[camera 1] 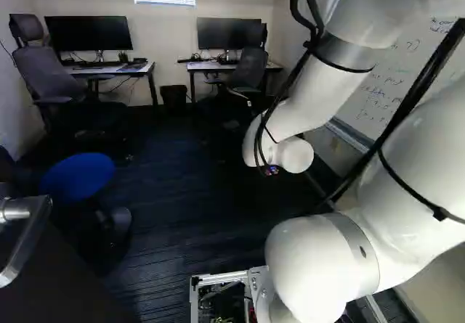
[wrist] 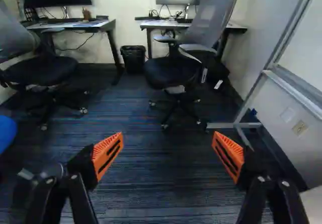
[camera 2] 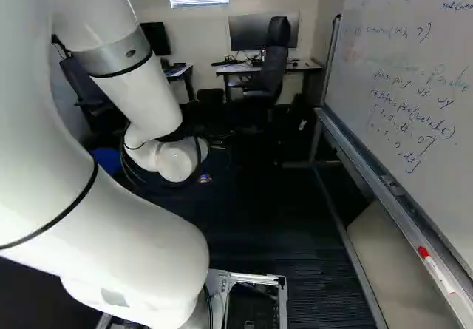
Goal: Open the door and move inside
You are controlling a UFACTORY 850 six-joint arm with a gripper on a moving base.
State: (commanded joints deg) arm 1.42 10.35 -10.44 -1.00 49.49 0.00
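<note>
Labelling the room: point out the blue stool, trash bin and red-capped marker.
Blue stool [camera 1: 78, 177]: left base view, seat.
Trash bin [wrist: 133, 61]: wrist view, front side.
Red-capped marker [camera 2: 439, 273]: right base view, white barrel.

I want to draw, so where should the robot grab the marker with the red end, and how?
Probably around the middle of the marker, coming down from above. It is long and thin and lies along the whiteboard's tray, so the open gripper could pinch across it.
</note>
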